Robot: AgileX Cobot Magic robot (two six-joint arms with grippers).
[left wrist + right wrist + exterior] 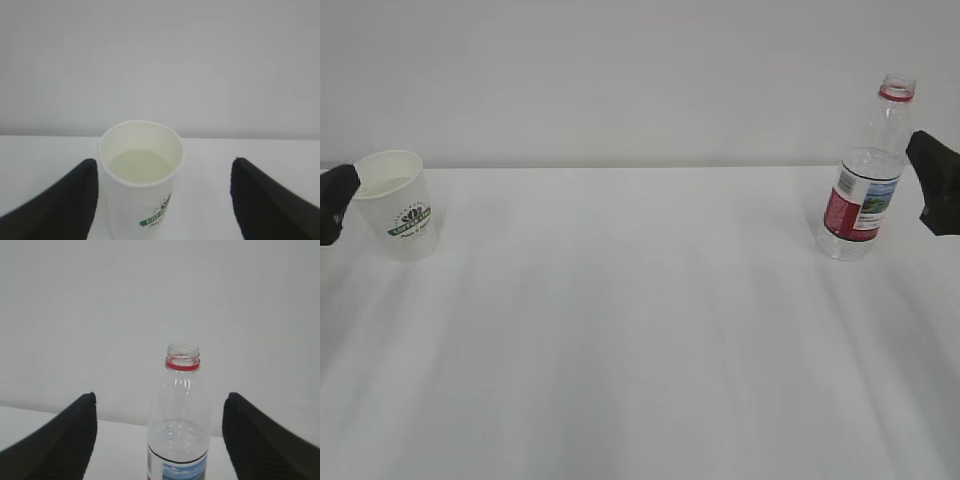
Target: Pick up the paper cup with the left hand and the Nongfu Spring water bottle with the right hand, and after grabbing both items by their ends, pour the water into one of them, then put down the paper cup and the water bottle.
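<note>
1. Table [640, 330]: white, w/ pale wall behind; carries both task items, set well apart at far left & far right.
2. Nongfu Spring water bottle [865, 170]: stands upright on table at right side, capless, red neck ring, red/white label low on body. Water [177, 437] fills only the lower part, level just above label top.
3. Right claw [160, 440]: wide open, holds nothing. In wrist view its two black fingers [55, 440] sit either side of bottle w/ clear gaps both sides, bottle nearer the right one. In exterior view only a black tip shows at right edge, just beside bottle's shoulder; cannot tell if it touches.
4. Left claw [162, 200]: wide open too, nothing gripped. Wrist view: paper cup sits btwn the fingers [55, 205], nearer the left one, almost against it; wide gap to the other.
5. Paper cup [398, 205]: white, green logo on side, on table at far left, standing upright. A black claw tip at the frame edge is right beside its rim. Pale liquid visible inside in wrist view.
</note>
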